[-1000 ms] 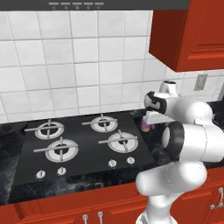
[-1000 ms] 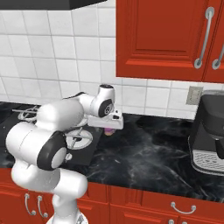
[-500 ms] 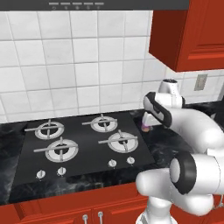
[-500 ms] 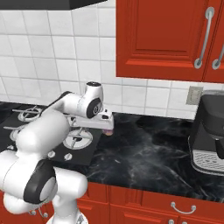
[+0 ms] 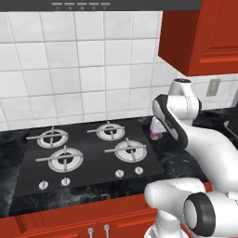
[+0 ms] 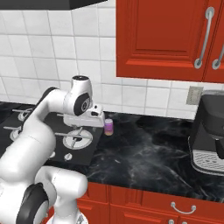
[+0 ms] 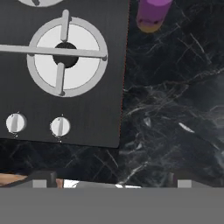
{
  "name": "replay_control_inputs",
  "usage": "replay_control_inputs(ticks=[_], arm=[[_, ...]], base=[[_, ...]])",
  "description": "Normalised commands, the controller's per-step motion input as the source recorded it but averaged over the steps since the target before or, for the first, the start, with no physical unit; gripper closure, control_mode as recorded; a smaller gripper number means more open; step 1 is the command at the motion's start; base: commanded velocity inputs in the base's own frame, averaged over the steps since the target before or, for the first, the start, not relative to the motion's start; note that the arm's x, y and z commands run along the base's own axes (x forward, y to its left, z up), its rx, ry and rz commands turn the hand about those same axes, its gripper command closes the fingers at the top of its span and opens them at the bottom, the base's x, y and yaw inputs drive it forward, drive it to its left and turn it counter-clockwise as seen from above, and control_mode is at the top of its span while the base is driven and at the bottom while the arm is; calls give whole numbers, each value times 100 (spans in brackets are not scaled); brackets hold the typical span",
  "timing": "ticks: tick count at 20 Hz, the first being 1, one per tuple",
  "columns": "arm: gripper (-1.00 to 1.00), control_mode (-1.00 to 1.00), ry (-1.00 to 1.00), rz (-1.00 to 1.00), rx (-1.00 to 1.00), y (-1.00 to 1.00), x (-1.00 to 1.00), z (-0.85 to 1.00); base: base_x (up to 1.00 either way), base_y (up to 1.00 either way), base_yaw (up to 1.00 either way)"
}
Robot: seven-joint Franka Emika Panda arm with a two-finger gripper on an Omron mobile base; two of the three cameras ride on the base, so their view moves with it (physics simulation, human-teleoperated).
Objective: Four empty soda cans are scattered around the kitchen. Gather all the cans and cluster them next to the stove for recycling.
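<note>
Since a second ago my arm swung up | small pink-purple cylindrical soda can [image 6: 108, 127] stands released mid-frame beside flat black stove [image 6: 30, 131] | pincer [image 6: 89, 124] apart, empty.

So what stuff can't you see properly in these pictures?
- Pink-purple soda can: in the left base view the robot's arm covers most of it; in the hand view the top edge cuts it off.
- Coffee machine: cut off by the right edge of the right base view.
- Stove: in the right base view the arm hides much of it.
- Stove knobs: any markings are too small to make out.
</note>
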Motion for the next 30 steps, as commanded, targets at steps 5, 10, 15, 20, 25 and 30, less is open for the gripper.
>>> replay_control_inputs(ticks=[5, 10, 15, 20, 25, 30], arm=[[-100, -100, -4, 0, 0, 0, -51, 38], [-100, -100, -6, 0, 0, 0, -38, 41], [-100, 100, -3, 0, 0, 0, -15, 18], [-100, 100, 0, 0, 0, 0, 0, 0], [-100, 100, 0, 0, 0, 0, 0, 0], [-100, 100, 0, 0, 0, 0, 0, 0]], base=[[0, 0, 0], [0, 0, 0], [-19, -7, -4], [-92, -86, -31], [-54, -72, -46], [-23, -43, -60]])
